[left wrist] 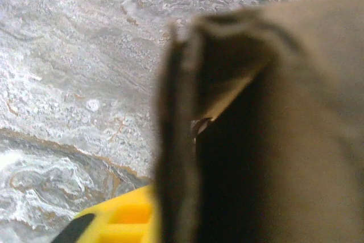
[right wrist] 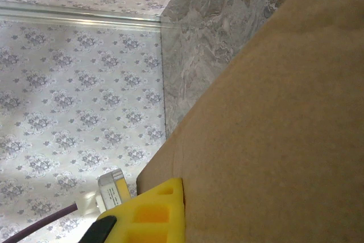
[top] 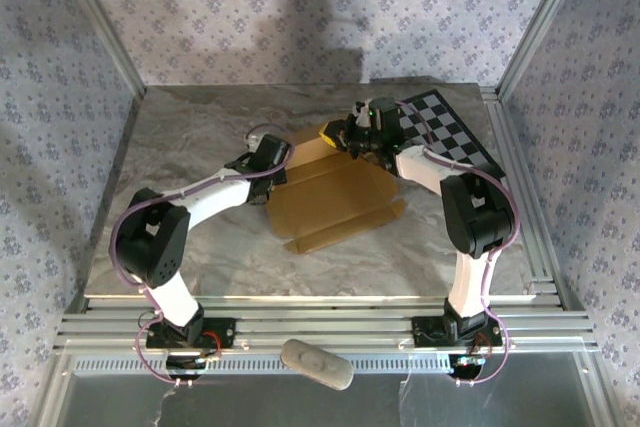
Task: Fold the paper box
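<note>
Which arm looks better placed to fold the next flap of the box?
Probably left: the left gripper is at the box's left edge, a raised flap close before its camera. The right gripper sits shut at the back edge.

You have no text, label, brand, number or sign to read in any view. The small pale tag-like piece just behind the yellow finger of the right gripper is too small and blurred to read.

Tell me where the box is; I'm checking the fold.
Top view: the box lies at the middle of the table, with the checkerboard just beyond its far-right corner.
</note>
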{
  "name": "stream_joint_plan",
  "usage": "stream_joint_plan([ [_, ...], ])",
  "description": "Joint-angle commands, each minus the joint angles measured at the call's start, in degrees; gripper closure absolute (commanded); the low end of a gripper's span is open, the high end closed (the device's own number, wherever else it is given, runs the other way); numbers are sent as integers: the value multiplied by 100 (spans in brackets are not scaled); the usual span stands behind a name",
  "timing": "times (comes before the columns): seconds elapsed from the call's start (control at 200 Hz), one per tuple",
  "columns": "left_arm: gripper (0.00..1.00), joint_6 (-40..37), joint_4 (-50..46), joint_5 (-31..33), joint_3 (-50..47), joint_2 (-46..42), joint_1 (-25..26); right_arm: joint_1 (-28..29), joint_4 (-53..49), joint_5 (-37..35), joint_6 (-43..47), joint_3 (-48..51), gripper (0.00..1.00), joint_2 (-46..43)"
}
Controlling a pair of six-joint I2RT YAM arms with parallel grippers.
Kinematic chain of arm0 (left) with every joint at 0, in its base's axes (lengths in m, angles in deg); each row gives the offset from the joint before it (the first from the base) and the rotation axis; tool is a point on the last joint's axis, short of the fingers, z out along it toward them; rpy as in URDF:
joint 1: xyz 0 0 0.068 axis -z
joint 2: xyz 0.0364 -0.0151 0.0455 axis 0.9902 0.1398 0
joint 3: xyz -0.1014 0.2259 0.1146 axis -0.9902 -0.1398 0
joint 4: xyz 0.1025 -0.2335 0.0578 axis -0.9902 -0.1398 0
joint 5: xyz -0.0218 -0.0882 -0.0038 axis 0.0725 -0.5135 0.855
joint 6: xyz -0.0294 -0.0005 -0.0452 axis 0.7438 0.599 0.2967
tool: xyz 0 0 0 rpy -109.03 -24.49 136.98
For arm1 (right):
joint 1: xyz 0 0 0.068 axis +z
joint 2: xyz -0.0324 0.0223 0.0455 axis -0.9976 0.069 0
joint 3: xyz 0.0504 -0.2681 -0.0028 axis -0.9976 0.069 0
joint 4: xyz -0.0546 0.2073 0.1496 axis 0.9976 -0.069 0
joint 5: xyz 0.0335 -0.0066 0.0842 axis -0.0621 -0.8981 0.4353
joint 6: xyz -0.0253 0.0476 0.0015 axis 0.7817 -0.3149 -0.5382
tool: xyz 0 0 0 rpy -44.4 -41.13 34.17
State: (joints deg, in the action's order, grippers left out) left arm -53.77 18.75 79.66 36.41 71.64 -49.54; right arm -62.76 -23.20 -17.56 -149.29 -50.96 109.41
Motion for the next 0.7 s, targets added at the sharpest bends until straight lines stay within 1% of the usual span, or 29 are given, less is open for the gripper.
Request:
stream_joint_plan([
  [0.0, 73, 117, -263, 206, 80, 303, -54, 77, -509, 382, 10, -163, 100, 63],
  [0.29, 73, 126, -183, 177, 318, 763, -125, 62, -723, 392, -15, -255, 100, 63],
  [0.375, 81, 187, -226, 193, 387, 907, -161, 56, -799, 358, -38, -290, 100, 54],
  [0.46, 95, 355, -365, 265, 466, 1025, -189, 53, -882, 313, -99, -342, 100, 65],
  [0.515, 99, 468, -464, 304, 508, 1078, -233, 61, -904, 284, -147, -373, 100, 72],
  [0.7, 100, 681, -794, 527, 692, 1215, -280, 79, -989, 182, -276, -429, 100, 68],
])
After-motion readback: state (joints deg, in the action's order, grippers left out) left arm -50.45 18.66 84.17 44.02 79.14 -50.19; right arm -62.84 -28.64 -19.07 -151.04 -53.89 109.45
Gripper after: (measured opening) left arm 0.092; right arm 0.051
